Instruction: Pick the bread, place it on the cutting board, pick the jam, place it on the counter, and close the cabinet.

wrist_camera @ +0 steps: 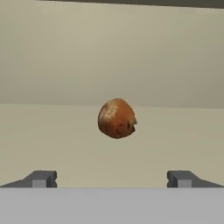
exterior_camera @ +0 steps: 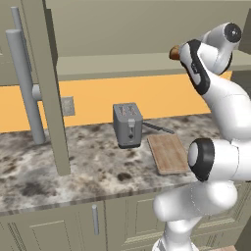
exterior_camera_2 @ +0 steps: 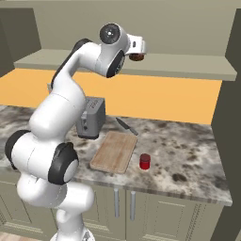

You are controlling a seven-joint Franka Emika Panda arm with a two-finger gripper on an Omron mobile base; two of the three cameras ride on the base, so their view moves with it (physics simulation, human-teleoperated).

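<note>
Brown and glossy, the bread (wrist_camera: 117, 118) sits on the shelf of the open cabinet (exterior_camera: 46, 83), straight ahead of the pincer (wrist_camera: 112, 178) and centred between its two dark fingertips (wrist_camera: 41, 178), which stand wide apart with nothing between them. Seen from the hand, the loaf is apart from both tips, further in along the olive-grey shelf. From the left base view the white arm reaches up to shelf height, and the bread (exterior_camera: 174, 52) shows as a small brown lump just beyond the hand; from the right base view the bread (exterior_camera_2: 137, 57) peeks out just past the wrist.

Well below the pincer lies the marbled counter (exterior_camera: 88, 162). On it, beneath the raised hand, the wooden cutting board (exterior_camera_2: 114, 151) lies flat and bare, with the grey toaster (exterior_camera_2: 92, 117) just beside its far corner and a dark knife (exterior_camera_2: 127, 126) resting near the board's far edge. The red jam (exterior_camera_2: 145, 161) stands upright on the counter, just beside the board on the side away from the arm's base, far below the pincer. The cabinet door hangs swung out, edge-on to the left base camera, with its long grey bar handle (exterior_camera: 24, 88) on the side away from the hand.
</note>
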